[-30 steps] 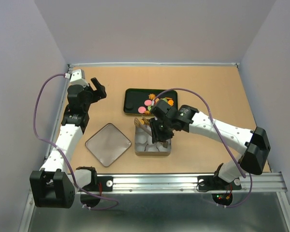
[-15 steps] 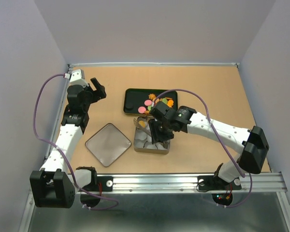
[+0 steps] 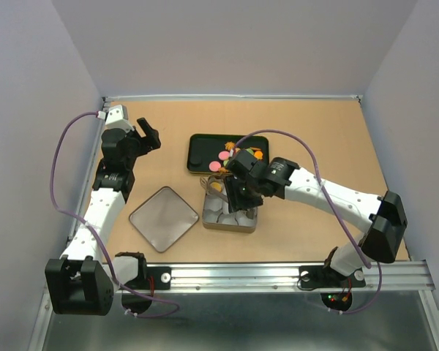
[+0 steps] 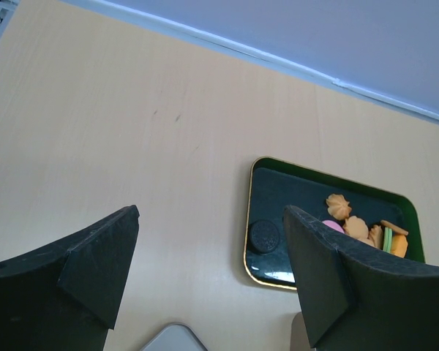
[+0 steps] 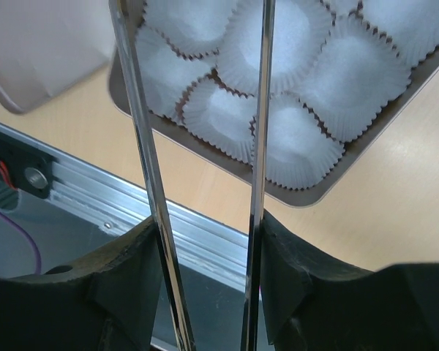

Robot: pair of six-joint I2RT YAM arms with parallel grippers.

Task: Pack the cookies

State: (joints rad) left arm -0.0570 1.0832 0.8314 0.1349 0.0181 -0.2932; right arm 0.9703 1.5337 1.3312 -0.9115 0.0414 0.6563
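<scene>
Cookies (image 3: 232,155): piled at the right end of the black tray (image 3: 201,155), behind the tin (image 3: 227,224); one visible in its paper cups (image 5: 307,73)
Right tool (image 5: 207,248): clamped on metal tongs (image 5: 150,183) over the tin
Left tool (image 4: 211,241): spread open, empty, well apart
Risk: tongs may snag a flimsy cup or nudge the tin askew

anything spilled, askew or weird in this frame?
Nothing stands out. The cookies in view lie inside the black tray or the tin, the paper cups sit in the tin, and the lid lies flat beside it. The right gripper holds tongs over the tin. No spills visible.
</scene>
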